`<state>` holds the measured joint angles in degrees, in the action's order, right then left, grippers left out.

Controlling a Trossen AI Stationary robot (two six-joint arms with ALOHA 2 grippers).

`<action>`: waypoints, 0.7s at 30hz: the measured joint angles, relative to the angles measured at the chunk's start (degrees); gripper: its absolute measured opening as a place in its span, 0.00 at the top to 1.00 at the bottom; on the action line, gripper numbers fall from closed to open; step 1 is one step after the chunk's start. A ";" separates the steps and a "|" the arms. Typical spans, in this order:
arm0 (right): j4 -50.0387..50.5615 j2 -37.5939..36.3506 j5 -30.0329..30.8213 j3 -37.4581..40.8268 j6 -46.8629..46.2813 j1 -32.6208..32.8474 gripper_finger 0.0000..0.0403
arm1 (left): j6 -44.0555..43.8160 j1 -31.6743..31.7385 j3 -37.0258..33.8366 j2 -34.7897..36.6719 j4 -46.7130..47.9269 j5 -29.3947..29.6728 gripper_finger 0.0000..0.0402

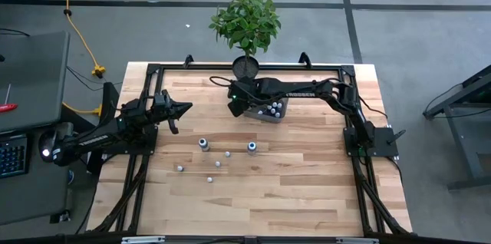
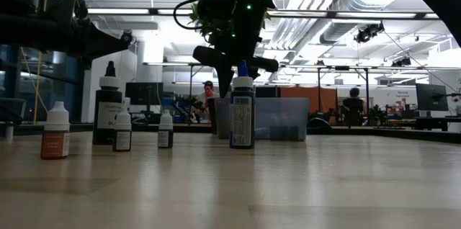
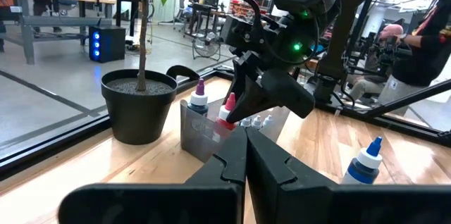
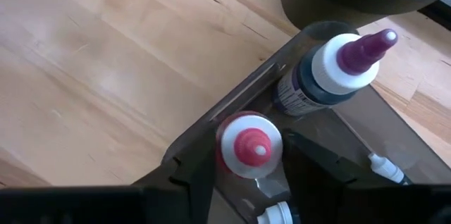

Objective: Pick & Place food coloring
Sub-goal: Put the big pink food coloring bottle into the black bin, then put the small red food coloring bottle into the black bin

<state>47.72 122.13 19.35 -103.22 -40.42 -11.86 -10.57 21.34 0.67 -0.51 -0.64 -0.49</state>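
Both arms (image 1: 107, 133) dark, angular; white lettering along right arm (image 1: 307, 88); green lights on its wrist.

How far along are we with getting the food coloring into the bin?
Partly done. Several bottles already stand in the clear bin, including a purple-capped bottle. In hand: the right claw is over the bin, fingers either side of the red-capped bottle, which sits inside it. Left: about six bottles on the table, such as the blue-capped one. The left claw waits shut at the table's left.
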 joint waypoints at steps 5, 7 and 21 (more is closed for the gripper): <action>0.23 -0.07 -0.24 0.00 -0.40 0.00 0.50 | 0.00 0.00 0.00 0.02 0.00 0.00 1.00; 0.60 -0.09 0.25 0.00 -1.34 0.00 0.47 | -0.02 0.01 0.00 0.01 0.00 0.00 1.00; 5.90 -8.41 4.27 -0.02 -2.62 1.07 0.44 | -0.01 0.01 0.00 0.01 0.00 0.00 1.00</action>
<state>53.63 113.72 23.63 -103.24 -43.04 -10.78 -10.58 21.35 0.67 -0.50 -0.64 -0.49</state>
